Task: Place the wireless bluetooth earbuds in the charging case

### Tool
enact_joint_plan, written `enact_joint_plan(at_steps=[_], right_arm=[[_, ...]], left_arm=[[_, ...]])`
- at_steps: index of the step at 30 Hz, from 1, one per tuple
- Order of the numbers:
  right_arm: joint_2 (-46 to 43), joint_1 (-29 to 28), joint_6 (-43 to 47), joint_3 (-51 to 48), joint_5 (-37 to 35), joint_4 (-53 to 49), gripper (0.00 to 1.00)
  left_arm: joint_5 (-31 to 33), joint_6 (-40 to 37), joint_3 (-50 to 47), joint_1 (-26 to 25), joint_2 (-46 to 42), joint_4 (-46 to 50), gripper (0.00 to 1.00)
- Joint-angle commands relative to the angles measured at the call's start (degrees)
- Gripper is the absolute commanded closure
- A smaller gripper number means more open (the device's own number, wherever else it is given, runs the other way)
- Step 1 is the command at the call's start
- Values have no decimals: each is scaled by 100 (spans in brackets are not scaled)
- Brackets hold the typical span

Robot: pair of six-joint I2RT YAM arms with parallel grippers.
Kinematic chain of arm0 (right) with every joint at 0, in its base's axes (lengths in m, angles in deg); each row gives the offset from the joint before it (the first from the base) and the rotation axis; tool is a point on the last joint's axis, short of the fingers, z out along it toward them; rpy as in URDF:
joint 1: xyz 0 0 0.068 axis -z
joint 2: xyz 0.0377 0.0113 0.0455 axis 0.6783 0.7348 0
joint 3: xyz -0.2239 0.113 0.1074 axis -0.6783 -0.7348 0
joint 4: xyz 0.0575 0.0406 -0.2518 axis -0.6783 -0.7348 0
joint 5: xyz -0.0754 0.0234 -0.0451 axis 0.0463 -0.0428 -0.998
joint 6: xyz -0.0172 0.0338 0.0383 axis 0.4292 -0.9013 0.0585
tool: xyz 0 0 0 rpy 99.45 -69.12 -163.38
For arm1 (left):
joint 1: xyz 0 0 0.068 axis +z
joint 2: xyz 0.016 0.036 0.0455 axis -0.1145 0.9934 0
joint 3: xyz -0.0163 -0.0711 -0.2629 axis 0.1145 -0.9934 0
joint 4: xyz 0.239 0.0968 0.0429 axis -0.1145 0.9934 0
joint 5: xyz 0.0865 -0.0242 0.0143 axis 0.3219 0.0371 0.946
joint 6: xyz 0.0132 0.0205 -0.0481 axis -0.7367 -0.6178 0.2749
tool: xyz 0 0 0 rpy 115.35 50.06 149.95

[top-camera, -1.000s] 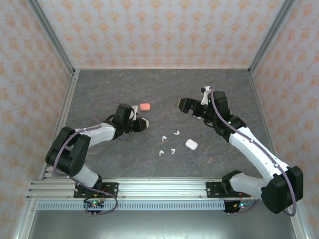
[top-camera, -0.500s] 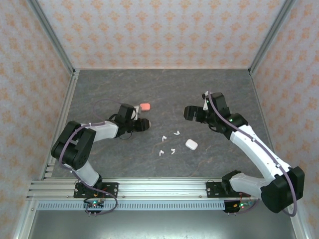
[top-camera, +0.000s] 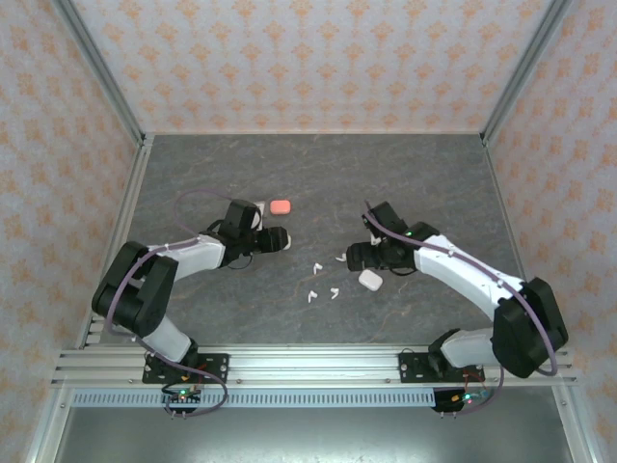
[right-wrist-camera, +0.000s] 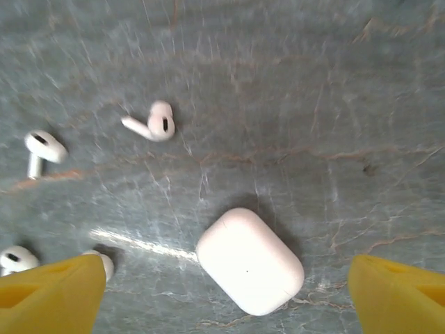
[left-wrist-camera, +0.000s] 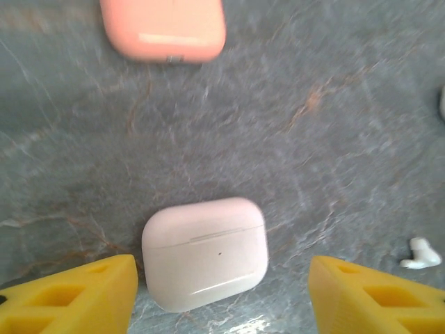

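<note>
Four wireless bluetooth earbuds (top-camera: 334,291), tiny white buds with short stems, lie loose on the grey stone-patterned table (top-camera: 434,174). From overhead, all of them sit to the left of the white case (top-camera: 369,280), a closed, rounded pillow lying flat, which I use as my landmark. The closest one is just beside it and the others are scattered a little farther left.

My right gripper (top-camera: 355,255) hangs just beside the white case, empty. Its yellow fingers (right-wrist-camera: 52,296) are spread wide, and in the wrist view the case lies between them, touching neither. In that view, one earbud lies on its side beyond the case, and another sits at the tip of the finger on the left, partly hidden by it.

My left gripper (top-camera: 278,237), well to the left of the white case, is partly open and grips nothing. Between its fingers (left-wrist-camera: 69,296) lies a second white case (left-wrist-camera: 205,252), also closed. It is just beside the finger at the left of that view, though I cannot tell whether they touch, and it is clear of the other finger. A salmon-pink case (top-camera: 281,206) lies beyond it, also well left of the landmark.
</note>
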Motion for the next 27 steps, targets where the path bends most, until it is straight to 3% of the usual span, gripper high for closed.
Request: enact_joint_plan(at_steps=[1, 14, 27], right_arm=[[242, -94, 127, -124, -368, 318, 10], [1040, -130, -199, -156, -118, 482, 9], [915, -559, -605, -324, -215, 120, 27]], left_arm=[[319, -201, -19, 52, -415, 204, 32], [566, -411, -36, 67, -1156, 490, 25], [547, -384, -31, 72, -1104, 392, 24]])
